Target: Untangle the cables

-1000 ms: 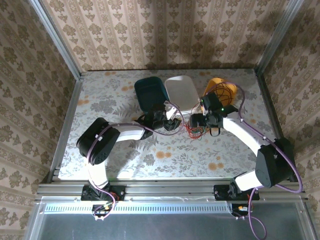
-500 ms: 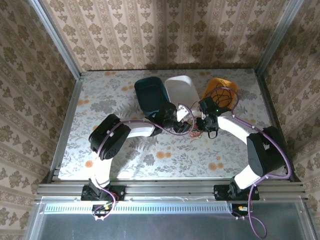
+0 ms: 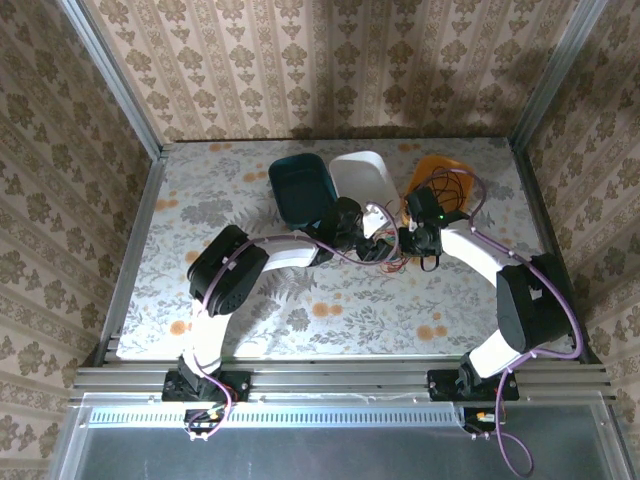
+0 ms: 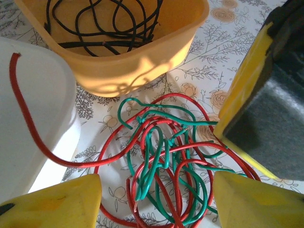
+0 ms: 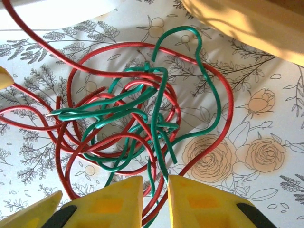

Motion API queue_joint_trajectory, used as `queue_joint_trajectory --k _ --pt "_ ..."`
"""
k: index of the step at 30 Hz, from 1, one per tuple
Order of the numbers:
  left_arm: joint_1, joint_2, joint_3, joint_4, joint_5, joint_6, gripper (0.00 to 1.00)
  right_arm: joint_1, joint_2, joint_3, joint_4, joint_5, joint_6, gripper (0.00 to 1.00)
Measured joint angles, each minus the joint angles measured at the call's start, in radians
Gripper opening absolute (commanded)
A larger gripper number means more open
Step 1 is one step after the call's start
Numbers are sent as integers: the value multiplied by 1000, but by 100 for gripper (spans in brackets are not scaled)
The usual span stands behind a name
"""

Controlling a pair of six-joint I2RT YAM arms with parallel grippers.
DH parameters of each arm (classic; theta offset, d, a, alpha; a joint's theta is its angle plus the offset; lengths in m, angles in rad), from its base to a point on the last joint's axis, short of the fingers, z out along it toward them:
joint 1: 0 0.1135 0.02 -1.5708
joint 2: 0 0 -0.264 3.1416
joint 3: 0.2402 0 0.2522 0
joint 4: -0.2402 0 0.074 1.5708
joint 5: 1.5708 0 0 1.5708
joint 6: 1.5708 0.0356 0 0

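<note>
Floral-patterned counter (image 3: 250,300) bearing an orange plastic tub (image 4: 123,61), which holds a coiled black cable (image 4: 104,19). Beside the orange tub stands a white plastic tub (image 3: 362,180). On the tub's near side lies the tangle of thin red and green cables (image 5: 128,118). The left hand (image 4: 156,194) is spread astride it; the right hand (image 5: 154,183) pinches its strands.

Robot test cell, dressed as a domestic room.
Table (image 3: 200,190) covered in floral-print sheet; wallpapered panels (image 3: 330,60) set behind and beside it; aluminium frame rail (image 3: 340,382) fixed along its near edge, left arm (image 3: 225,280) and right arm (image 3: 525,300) bolted there.
</note>
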Motion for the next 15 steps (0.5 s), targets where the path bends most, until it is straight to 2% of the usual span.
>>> queue_joint_trajectory --k 6,15 --pt "0 29 14 -15 5 0 64 -19 59 31 19 15 -3 24" --pt "-9 36 14 -26 5 0 64 -29 62 36 21 24 -4 27"
